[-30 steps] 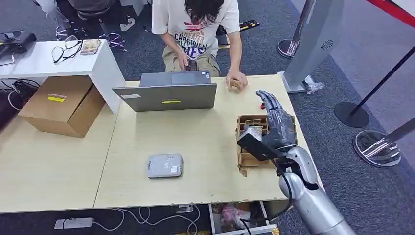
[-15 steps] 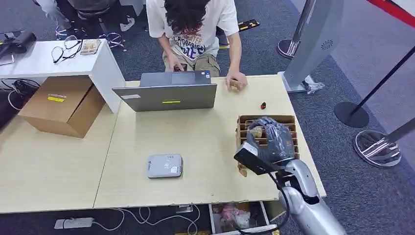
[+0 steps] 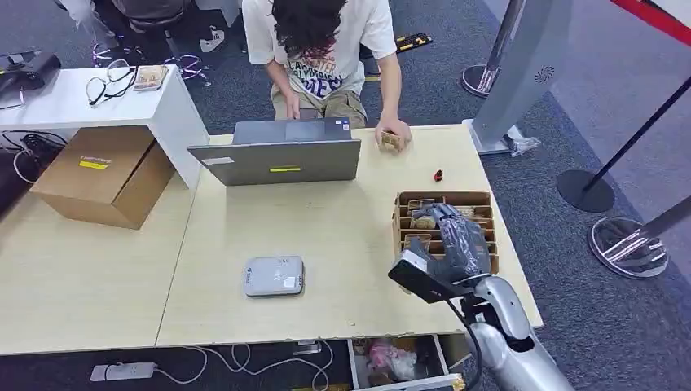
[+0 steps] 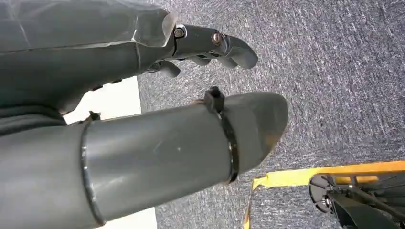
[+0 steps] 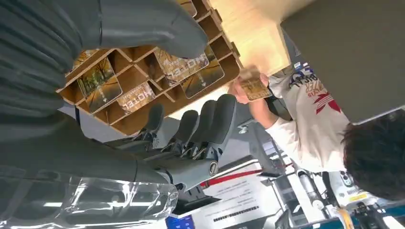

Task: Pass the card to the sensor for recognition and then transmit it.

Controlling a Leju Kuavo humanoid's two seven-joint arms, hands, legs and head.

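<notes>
Right hand: the right hand hovers over the cardboard card rack near the counter's right edge, palm down and fingers curled in; in the right wrist view the fingers arch over the compartments and the thumb lies apart on the other side, with nothing visibly pinched between them.
Left hand: the left hand hangs beside the body above grey carpet, fingers held out and holding nothing.
Cards: the cards stand on edge in the rack's slots, several across different compartments, printed faces showing; which one the hand is aimed at cannot be told.
Sensor: the grey sensor box lies flat on the counter, well apart from the rack, towards the robot's left.
Person: a person sits behind a laptop at the far edge, one hand resting on the counter with a small card-like object.
Handling (judgement): a card is probably light, thin, stiff and slick-faced; the slot walls leave only the exposed upper edge free, so a pinch of thumb against finger across both faces looks best.
Risk (judgement): a shallow pinch may let the card slip or drag a neighbouring card out.
</notes>
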